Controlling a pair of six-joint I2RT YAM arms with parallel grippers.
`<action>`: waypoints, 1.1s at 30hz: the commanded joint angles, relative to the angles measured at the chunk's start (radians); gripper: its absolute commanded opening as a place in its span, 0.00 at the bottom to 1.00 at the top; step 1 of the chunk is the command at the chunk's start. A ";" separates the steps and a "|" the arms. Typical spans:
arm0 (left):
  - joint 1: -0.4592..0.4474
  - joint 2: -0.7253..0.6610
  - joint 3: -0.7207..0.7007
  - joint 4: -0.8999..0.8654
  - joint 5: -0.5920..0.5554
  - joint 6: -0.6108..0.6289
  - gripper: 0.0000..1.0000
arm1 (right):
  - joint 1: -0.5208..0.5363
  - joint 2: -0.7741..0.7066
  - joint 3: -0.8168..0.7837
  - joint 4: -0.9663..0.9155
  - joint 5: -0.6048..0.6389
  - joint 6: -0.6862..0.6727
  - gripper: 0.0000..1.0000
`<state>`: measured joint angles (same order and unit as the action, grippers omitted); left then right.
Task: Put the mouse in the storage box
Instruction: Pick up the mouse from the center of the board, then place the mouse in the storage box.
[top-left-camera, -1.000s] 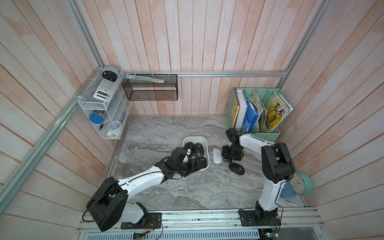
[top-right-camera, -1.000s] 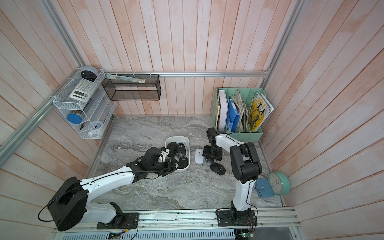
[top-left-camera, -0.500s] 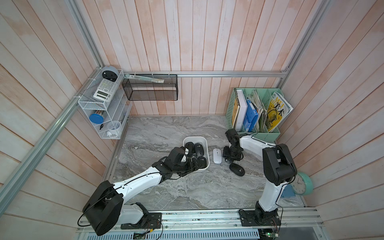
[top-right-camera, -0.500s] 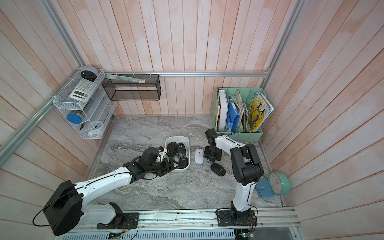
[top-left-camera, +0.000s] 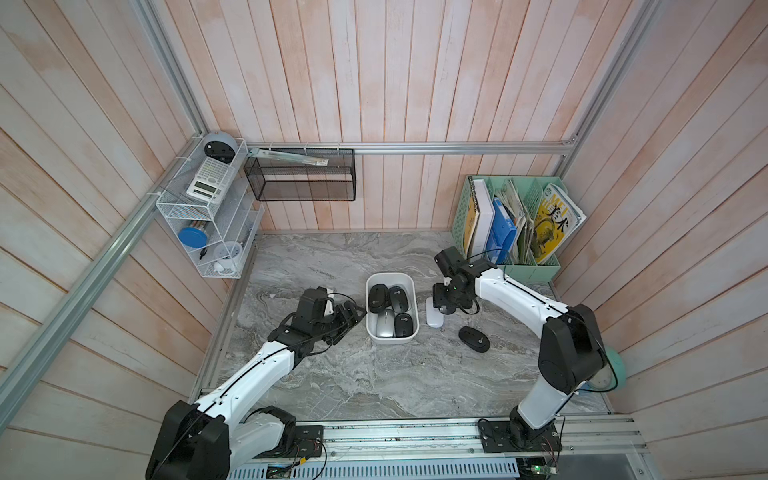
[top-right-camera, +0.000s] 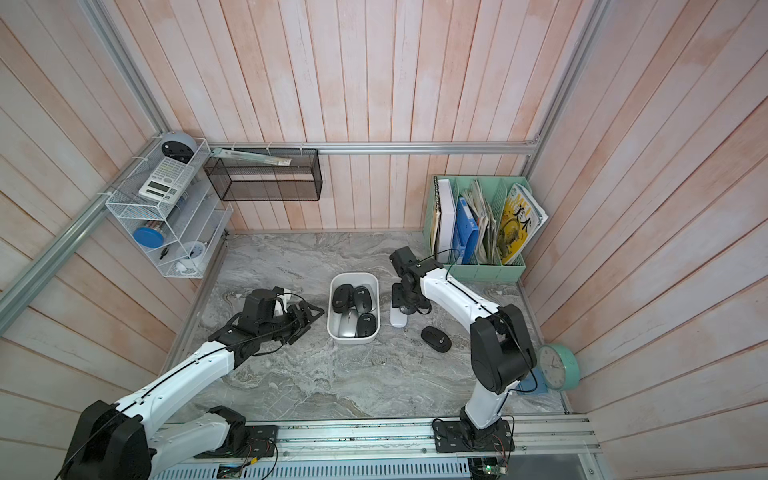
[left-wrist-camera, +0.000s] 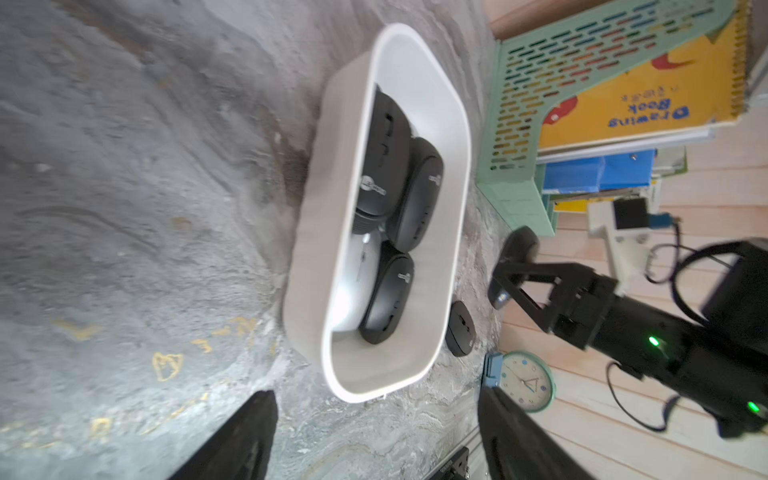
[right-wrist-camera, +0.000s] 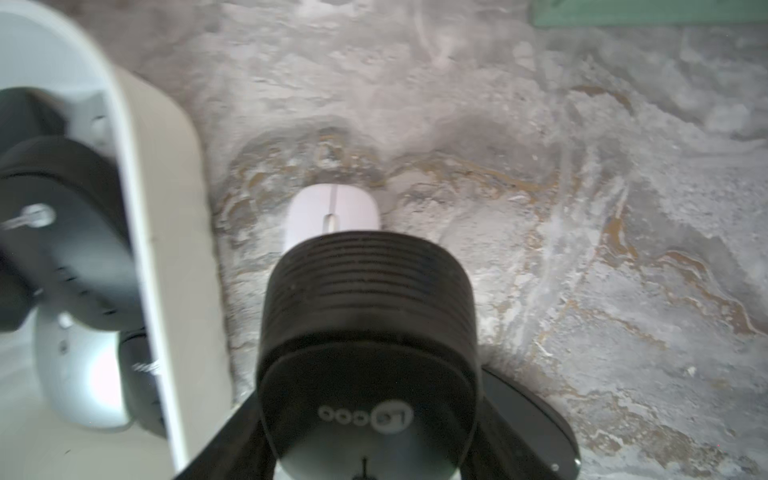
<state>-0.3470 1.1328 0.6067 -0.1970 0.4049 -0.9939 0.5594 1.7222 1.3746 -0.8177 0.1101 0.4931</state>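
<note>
1. One black mouse (right-wrist-camera: 368, 316) sits clamped in your right pincer (top-left-camera: 444, 306), filling the lower centre of the right wrist view. It is clear of the tabletop (top-left-camera: 374, 382).
2. Above it in that frame, a white mouse (right-wrist-camera: 332, 212) lies on the tabletop. In both top views it is just right of the storage box (top-left-camera: 392, 340).
3. Inside the box you have three black mice (top-left-camera: 378, 298) and a silver mouse (top-left-camera: 385, 323).
4. Your left pincer (top-left-camera: 352, 319) stands open and empty, just left of the box.
5. To the lower right of the box, a loose black mouse (top-left-camera: 474, 339) lies on the tabletop.
6. My reading: four are done, one is in hand and needs carrying over the rim, and two are left to fetch.
</note>
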 joint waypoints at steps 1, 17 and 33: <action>0.056 0.009 -0.030 0.032 0.059 -0.022 0.82 | 0.074 0.021 0.084 -0.033 -0.018 0.002 0.62; 0.137 0.000 -0.065 0.044 0.115 -0.027 0.81 | 0.255 0.294 0.294 -0.035 -0.133 -0.006 0.63; 0.135 -0.010 -0.088 0.088 0.146 -0.058 0.81 | 0.255 0.398 0.325 -0.035 -0.148 -0.024 0.67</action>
<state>-0.2161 1.1358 0.5274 -0.1379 0.5316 -1.0481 0.8154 2.0918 1.6733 -0.8387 -0.0326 0.4831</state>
